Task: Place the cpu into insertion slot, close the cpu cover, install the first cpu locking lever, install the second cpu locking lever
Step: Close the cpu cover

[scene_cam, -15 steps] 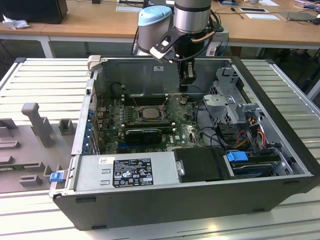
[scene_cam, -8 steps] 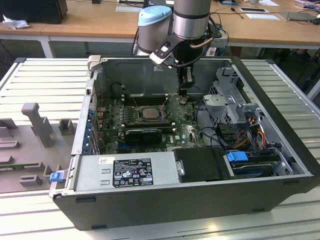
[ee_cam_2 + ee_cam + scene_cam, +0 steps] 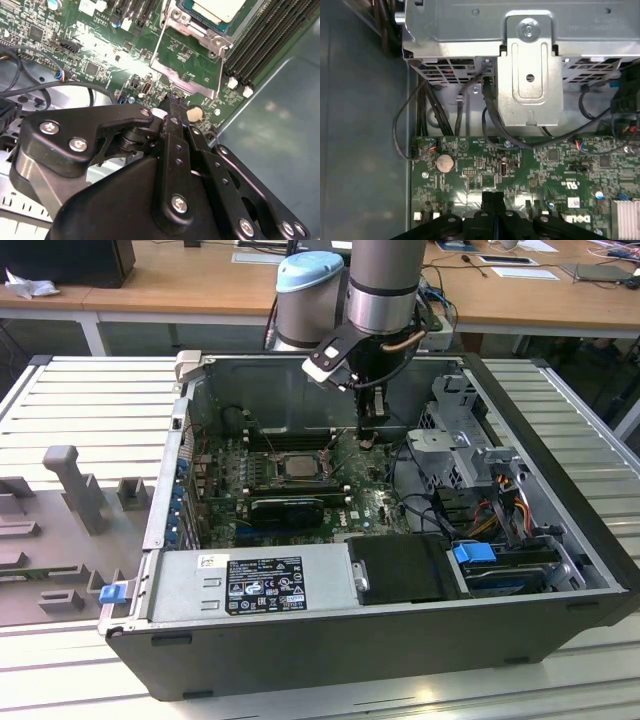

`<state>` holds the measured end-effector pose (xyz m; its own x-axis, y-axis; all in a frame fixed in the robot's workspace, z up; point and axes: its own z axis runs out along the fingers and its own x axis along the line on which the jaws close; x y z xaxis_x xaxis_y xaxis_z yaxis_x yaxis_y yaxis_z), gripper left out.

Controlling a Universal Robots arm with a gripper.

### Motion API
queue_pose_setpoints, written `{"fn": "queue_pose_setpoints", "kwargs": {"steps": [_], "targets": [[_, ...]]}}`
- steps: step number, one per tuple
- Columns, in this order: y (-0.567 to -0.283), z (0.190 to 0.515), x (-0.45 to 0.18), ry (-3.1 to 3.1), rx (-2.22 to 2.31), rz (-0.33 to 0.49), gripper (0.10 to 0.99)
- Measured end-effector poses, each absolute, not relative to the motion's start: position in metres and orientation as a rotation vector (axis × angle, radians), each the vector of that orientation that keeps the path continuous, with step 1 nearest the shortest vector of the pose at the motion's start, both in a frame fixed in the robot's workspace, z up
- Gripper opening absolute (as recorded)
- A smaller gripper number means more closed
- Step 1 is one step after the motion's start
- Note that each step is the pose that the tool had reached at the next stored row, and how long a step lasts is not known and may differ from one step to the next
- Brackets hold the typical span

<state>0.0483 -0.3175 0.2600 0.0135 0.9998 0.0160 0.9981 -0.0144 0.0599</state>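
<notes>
At the exterior view's left, grey moulded blocks (image 3: 75, 490) sit on the ribbed metal tabletop (image 3: 90, 390). Centre frame, inside the open black case (image 3: 400, 650), the cpu (image 3: 297, 464), a pale silver square, lies in the insertion slot (image 3: 322, 472). The thin grey cpu cover (image 3: 172, 71) is swung open. Just right, the gripper (image 3: 367, 440) has its black fingers (image 3: 487, 200) pressed together, holding nothing.

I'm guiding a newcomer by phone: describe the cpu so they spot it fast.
Inside the open computer case lies a green motherboard. Near its middle, the cpu is the pale silver square in the grey-rimmed insertion slot, unlike the long black memory slots alongside.
</notes>
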Motion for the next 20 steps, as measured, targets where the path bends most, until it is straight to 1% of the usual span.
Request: {"fn": "queue_pose_setpoints", "kwargs": {"steps": [7,20], "targets": [[-0.318,0.253,0.047,2.193,2.225,0.06,0.106],[-0.318,0.253,0.038,2.193,2.225,0.06,0.106]]}}
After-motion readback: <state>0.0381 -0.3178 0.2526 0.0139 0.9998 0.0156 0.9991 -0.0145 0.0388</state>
